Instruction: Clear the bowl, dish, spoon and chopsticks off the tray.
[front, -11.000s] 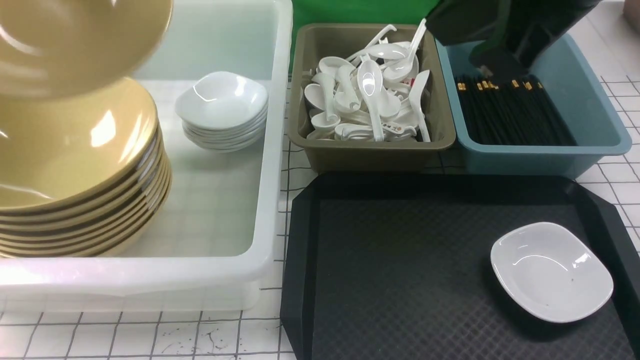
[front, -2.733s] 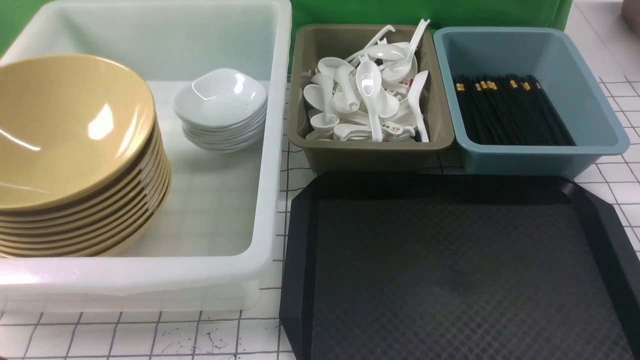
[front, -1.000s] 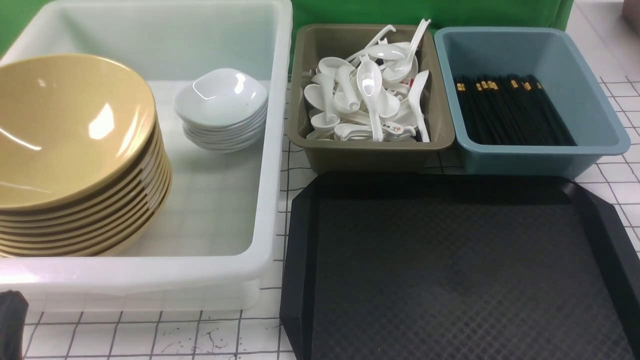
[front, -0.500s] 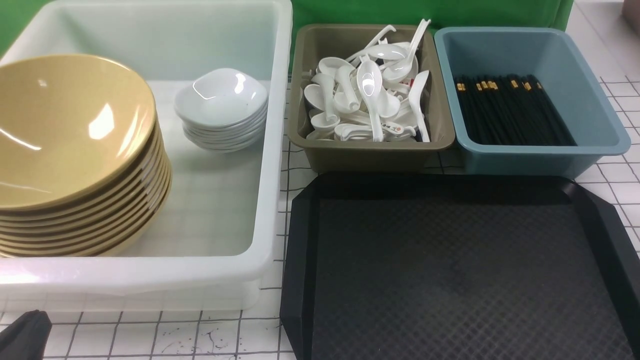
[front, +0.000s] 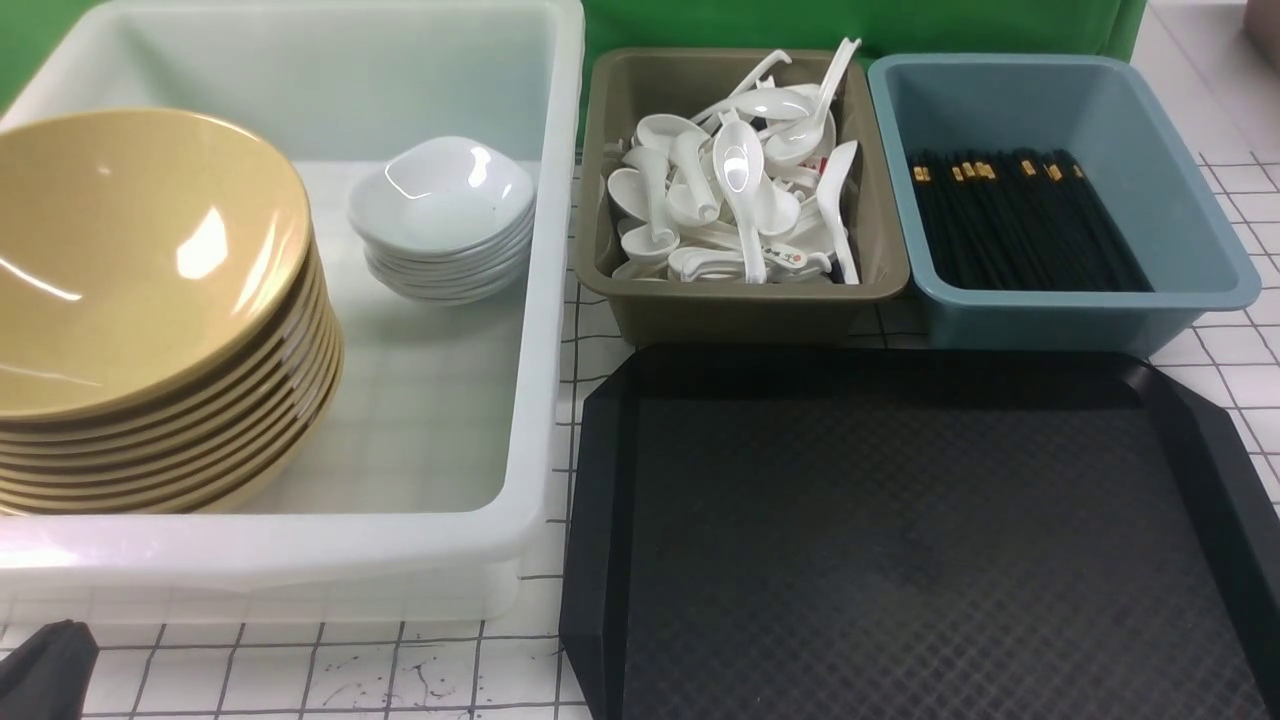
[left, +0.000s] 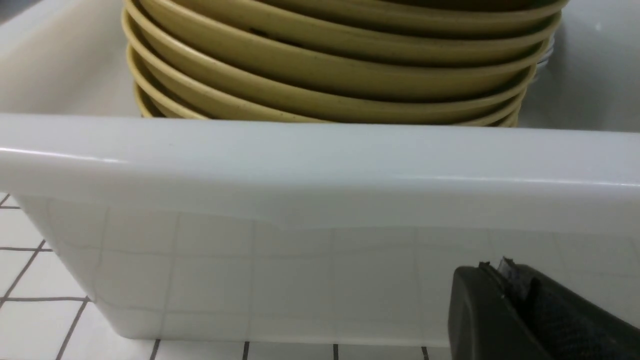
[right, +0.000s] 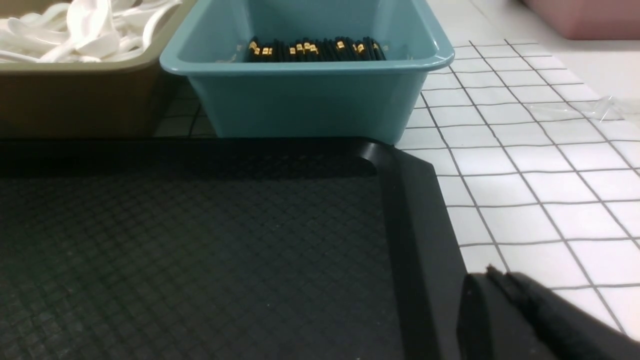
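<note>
The black tray (front: 900, 560) lies at the front right with nothing on it; it also shows in the right wrist view (right: 200, 240). A yellow bowl (front: 130, 260) tops a stack in the white bin. A white dish (front: 440, 190) tops a smaller stack beside it. White spoons (front: 740, 180) fill the olive bin and black chopsticks (front: 1020, 215) lie in the blue bin. My left gripper (left: 500, 267) is shut and empty, low in front of the white bin's near wall; its tip shows in the front view (front: 45, 665). My right gripper (right: 492, 274) is shut and empty by the tray's right rim.
The white bin (front: 545, 300) stands at the left, the olive bin (front: 740, 310) and blue bin (front: 1060, 320) behind the tray. The table is white with a black grid (front: 300, 680). A pink object (right: 590, 17) sits at the far right.
The white dish has left the tray and joined the dish stack, and the carried yellow bowl now rests on its stack. My left gripper tip has come into the bottom left corner.
</note>
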